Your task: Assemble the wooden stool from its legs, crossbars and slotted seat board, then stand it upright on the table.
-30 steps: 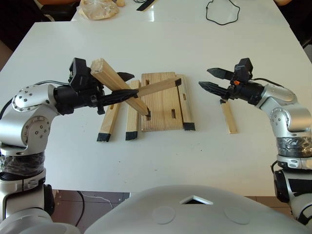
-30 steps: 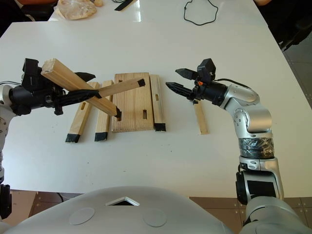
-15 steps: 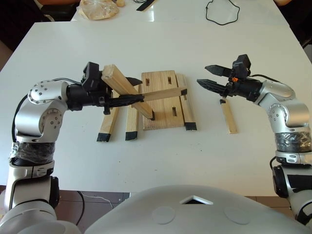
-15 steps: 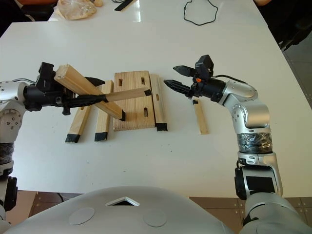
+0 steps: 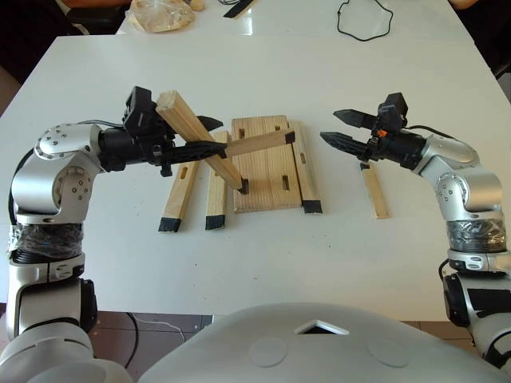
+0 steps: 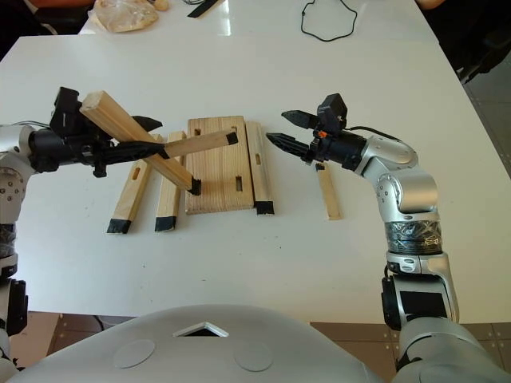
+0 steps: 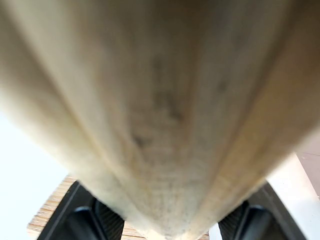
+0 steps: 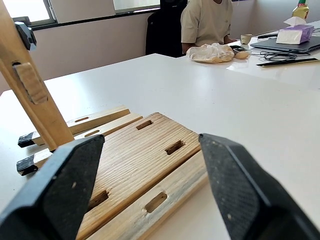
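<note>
My left gripper [image 5: 201, 137] is shut on a thick wooden leg [image 5: 196, 136] with a black foot, held slanted so the foot rests at the left edge of the slotted seat board [image 5: 267, 163]. A crossbar [image 5: 259, 144] sticks out of that leg over the board. The leg [image 7: 160, 100] shows close up in the left wrist view, between the fingers [image 7: 85, 220]. Two legs [image 5: 177, 195] [image 5: 215, 191] lie left of the board, another leg [image 5: 305, 171] along its right edge. My right gripper [image 5: 329, 126] hovers open right of the board, above a loose crossbar [image 5: 374, 191]. Board [image 8: 135, 155] lies ahead of it.
The parts lie mid-table on the white table [image 5: 263, 255], with bare surface in front and to both sides. On a second table behind lie a plastic bag [image 5: 160, 13] and a black cable [image 5: 363, 20].
My left arm swung the leg and crossbar to the right, then back left to where it was a second ago. My right gripper crept slightly left toward the board, still open.
</note>
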You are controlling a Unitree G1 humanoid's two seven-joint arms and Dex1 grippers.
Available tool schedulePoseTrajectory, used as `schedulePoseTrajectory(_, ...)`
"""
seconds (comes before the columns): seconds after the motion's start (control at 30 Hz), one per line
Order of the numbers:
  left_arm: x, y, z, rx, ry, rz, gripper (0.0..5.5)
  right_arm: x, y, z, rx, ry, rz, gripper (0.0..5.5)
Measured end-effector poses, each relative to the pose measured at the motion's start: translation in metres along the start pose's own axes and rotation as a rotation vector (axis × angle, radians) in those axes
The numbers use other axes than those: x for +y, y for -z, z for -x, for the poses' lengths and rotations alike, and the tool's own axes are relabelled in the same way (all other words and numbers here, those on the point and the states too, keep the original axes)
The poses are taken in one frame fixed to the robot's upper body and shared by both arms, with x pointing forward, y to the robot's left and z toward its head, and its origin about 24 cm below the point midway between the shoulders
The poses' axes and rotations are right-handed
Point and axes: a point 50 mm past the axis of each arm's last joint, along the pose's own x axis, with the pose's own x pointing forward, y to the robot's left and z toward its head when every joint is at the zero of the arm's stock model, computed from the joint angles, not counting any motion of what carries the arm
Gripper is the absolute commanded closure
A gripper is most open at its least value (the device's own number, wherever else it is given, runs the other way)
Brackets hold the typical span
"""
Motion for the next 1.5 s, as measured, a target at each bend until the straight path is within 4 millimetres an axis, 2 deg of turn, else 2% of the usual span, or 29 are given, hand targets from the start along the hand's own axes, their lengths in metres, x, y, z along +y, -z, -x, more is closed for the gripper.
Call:
schedulePoseTrajectory(0.23, 0.001, 0.001, 0.001, -0.001, 0.006, -0.006, 3.42, 0.000, 0.000, 0.000, 0.000, 0.000, 0.000, 2.02)
schedulePoseTrajectory(0.53, 0.002, 0.005, -0.008, 0.023, 0.048, -0.041, 3.42, 0.002, 0.001, -0.002, -0.004, -0.007, -0.002, 2.02)
schedulePoseTrajectory(0.7, 0.003, 0.012, -0.010, 0.061, 0.071, -0.062, 3.43, 0.003, 0.004, -0.001, -0.001, 0.000, -0.010, 2.02)
schedulePoseTrajectory(0.83, 0.001, 0.013, -0.016, 0.095, 0.103, -0.127, 3.43, 0.007, 0.007, -0.002, -0.001, -0.004, -0.014, 2.02)
schedulePoseTrajectory(1.07, -0.014, 0.026, -0.018, 0.096, 0.099, -0.204, 3.43, 0.017, 0.016, -0.004, -0.011, 0.010, -0.044, 2.02)
schedulePoseTrajectory(1.3, -0.011, 0.030, -0.019, 0.072, 0.092, -0.269, 3.44, 0.019, 0.020, -0.005, -0.010, 0.024, -0.063, 2.02)
schedulePoseTrajectory(1.33, -0.009, 0.029, -0.020, 0.064, 0.081, -0.280, 3.08, 0.020, 0.021, -0.006, -0.012, 0.025, -0.064, 2.02)
schedulePoseTrajectory(1.37, -0.008, 0.030, -0.020, 0.061, 0.075, -0.284, 3.00, 0.020, 0.021, -0.006, -0.013, 0.026, -0.065, 2.02)
schedulePoseTrajectory(1.4, -0.005, 0.033, -0.020, 0.107, 0.056, -0.297, 2.86, 0.020, 0.021, -0.007, -0.017, 0.029, -0.068, 2.02)
schedulePoseTrajectory(1.47, -0.003, 0.064, -0.016, 0.285, -0.006, -0.196, 2.53, 0.020, 0.022, -0.009, -0.024, 0.050, -0.075, 2.02)
schedulePoseTrajectory(1.5, -0.003, 0.071, -0.014, 0.311, -0.029, -0.161, 2.36, 0.020, 0.023, -0.008, -0.024, 0.063, -0.076, 2.02)
